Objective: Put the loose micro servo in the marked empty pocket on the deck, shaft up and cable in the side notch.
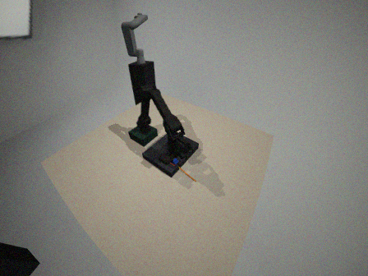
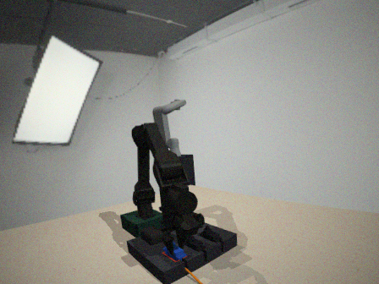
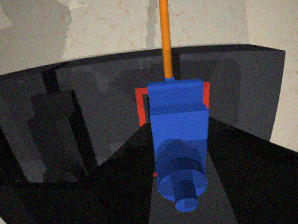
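Note:
The blue micro servo (image 1: 175,161) (image 2: 178,253) (image 3: 179,122) is between the fingers of my gripper (image 3: 177,127), which is shut on its sides. Its output shaft (image 3: 186,204) points up toward the wrist camera. The servo is low over the red-outlined pocket (image 3: 140,107) on the dark deck (image 1: 164,167) (image 2: 148,259) (image 3: 260,90). Red outline shows on both sides of it in the wrist view. The orange cable (image 1: 188,174) (image 2: 194,275) (image 3: 165,40) runs out over the deck's edge, beside or over the dark notch. The servo hides most of the pocket; whether its ears touch the deck cannot be told.
Other dark servos (image 3: 54,130) sit in the deck beside the pocket. The arm stands on a green base (image 1: 143,135) (image 2: 136,224) behind the deck. A dark panel with a grey bent post (image 1: 130,41) (image 2: 164,127) stands behind. Pale table (image 1: 172,222) surrounds the deck.

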Motion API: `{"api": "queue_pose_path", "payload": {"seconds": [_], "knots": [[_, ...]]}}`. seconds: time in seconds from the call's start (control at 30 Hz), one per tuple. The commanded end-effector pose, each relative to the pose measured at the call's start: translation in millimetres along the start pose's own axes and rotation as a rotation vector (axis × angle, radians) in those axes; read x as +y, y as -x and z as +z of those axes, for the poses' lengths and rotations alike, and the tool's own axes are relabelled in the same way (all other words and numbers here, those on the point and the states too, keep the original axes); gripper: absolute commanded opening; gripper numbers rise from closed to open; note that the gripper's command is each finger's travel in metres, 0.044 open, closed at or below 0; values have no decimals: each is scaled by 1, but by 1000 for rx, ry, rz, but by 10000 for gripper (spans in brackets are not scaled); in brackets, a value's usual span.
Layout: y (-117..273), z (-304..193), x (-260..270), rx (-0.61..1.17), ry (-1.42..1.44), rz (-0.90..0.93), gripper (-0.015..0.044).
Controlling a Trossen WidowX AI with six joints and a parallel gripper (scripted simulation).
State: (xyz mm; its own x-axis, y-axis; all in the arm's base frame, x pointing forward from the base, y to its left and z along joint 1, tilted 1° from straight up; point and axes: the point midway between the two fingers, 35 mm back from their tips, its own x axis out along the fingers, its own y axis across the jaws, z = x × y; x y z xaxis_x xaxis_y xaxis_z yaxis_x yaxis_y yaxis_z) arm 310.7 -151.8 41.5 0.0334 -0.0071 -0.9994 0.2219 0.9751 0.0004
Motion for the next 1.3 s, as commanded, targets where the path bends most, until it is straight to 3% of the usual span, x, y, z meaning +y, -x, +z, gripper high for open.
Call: {"api": "queue_pose_path", "payload": {"seconds": [0.0, 0.17, 0.4, 0.73, 0.77, 1.07, 1.27], "knots": [[-4, -1, 0, 2, -3, 1, 0], [-8, -1, 0, 2, -3, 1, 0], [-6, 0, 0, 2, -3, 1, 184], [29, -4, 1, 2, -3, 1, 187], [28, -5, 1, -2, -1, -1, 214], [79, -81, -2, 8, -2, 0, 440], [92, -109, 0, 12, -3, 1, 440]]}}
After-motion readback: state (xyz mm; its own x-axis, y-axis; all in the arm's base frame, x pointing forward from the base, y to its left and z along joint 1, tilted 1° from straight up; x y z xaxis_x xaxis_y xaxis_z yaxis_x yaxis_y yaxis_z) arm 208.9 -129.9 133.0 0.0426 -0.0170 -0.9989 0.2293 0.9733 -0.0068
